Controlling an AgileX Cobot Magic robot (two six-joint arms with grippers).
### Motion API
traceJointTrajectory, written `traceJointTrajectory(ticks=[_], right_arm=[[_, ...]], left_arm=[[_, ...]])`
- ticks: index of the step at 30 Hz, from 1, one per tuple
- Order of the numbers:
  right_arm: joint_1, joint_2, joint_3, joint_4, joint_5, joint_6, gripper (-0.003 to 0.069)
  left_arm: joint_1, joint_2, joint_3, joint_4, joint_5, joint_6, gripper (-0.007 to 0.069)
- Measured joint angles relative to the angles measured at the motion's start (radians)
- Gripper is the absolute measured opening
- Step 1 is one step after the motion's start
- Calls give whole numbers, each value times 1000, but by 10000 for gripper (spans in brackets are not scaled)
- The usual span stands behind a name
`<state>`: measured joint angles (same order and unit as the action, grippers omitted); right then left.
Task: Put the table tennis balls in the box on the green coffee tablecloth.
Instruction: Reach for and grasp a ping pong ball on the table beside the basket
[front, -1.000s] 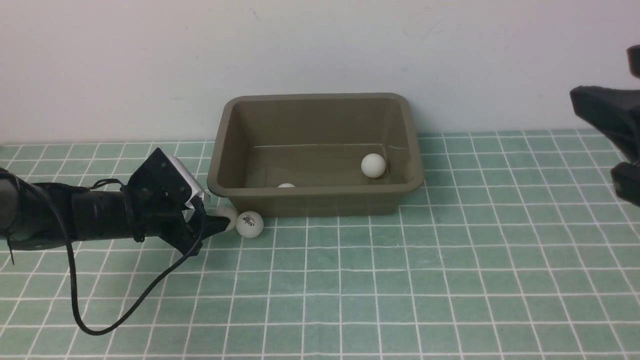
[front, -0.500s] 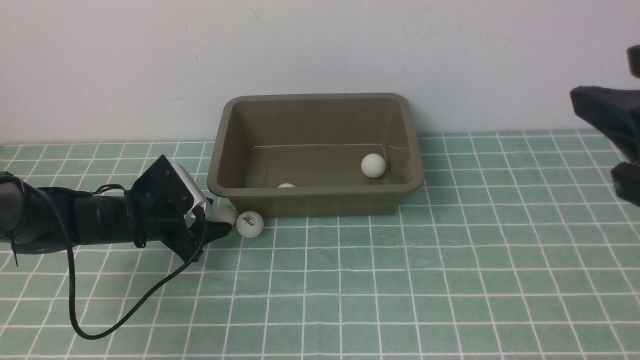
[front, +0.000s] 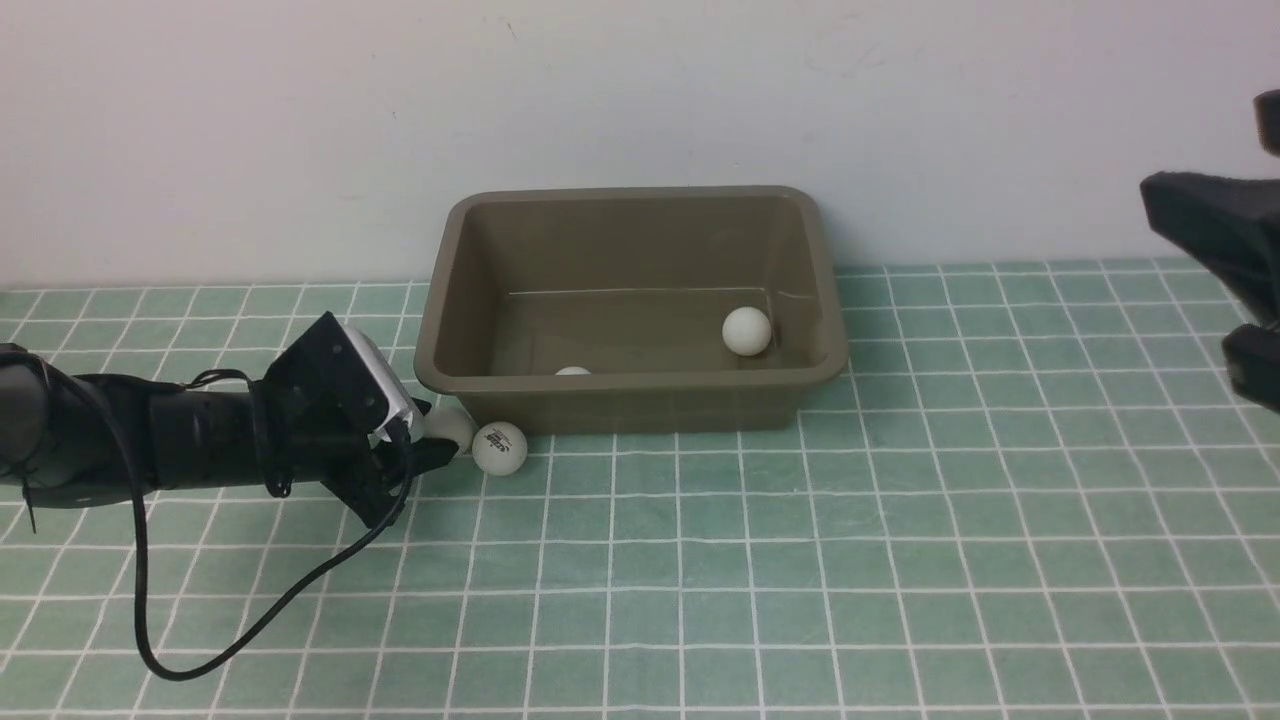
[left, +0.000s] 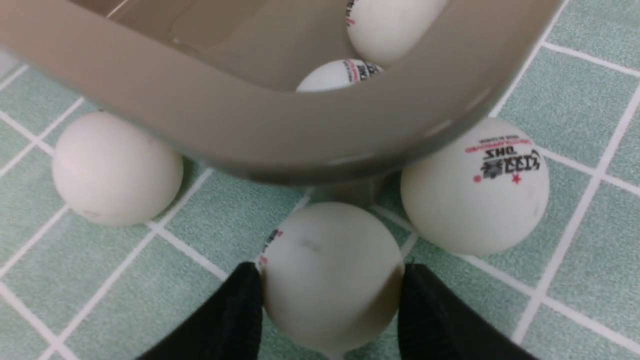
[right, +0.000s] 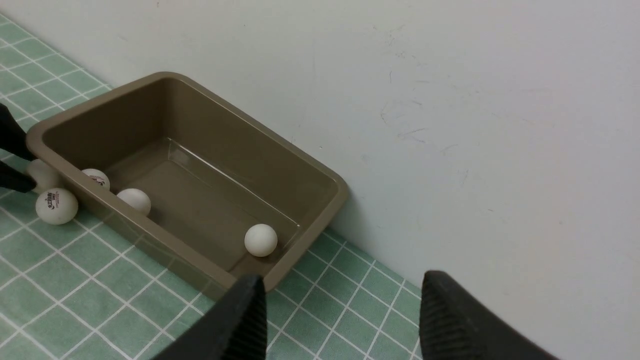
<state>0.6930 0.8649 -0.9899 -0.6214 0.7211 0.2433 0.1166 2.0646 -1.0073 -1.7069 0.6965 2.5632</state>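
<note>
The olive-brown box (front: 628, 392) stands on the green coffee tablecloth (front: 800, 560) against the wall. Inside it lie table tennis balls (front: 746, 331), (front: 572, 371); the right wrist view shows three there, such as (right: 260, 240). My left gripper (front: 440, 442) is low at the box's front left corner, shut on a white ball (left: 330, 270) that rests on the cloth. A logo ball (front: 499, 447) sits just right of it, touching the box. Another ball (left: 117, 167) lies beside the box's left wall. My right gripper (right: 340, 300) hangs open and empty, high at the right (front: 1240, 290).
The pale wall rises directly behind the box. The left arm's black cable (front: 200, 640) loops over the cloth at the front left. The box rim (left: 250, 140) overhangs the held ball closely.
The left gripper's fingers have closed on the ball by the box corner. The arm stayed in place. The right arm has not moved.
</note>
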Motion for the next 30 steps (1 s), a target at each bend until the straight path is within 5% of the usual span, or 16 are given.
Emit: traceJointTrajectory(ticks=[10, 30], right_arm=[[0, 0, 0, -3, 0, 0, 385], [0, 0, 0, -4, 0, 0, 385]], left_arm=[[0, 4, -1, 0, -12, 2, 396], [1, 41, -13, -6, 10, 32, 395]])
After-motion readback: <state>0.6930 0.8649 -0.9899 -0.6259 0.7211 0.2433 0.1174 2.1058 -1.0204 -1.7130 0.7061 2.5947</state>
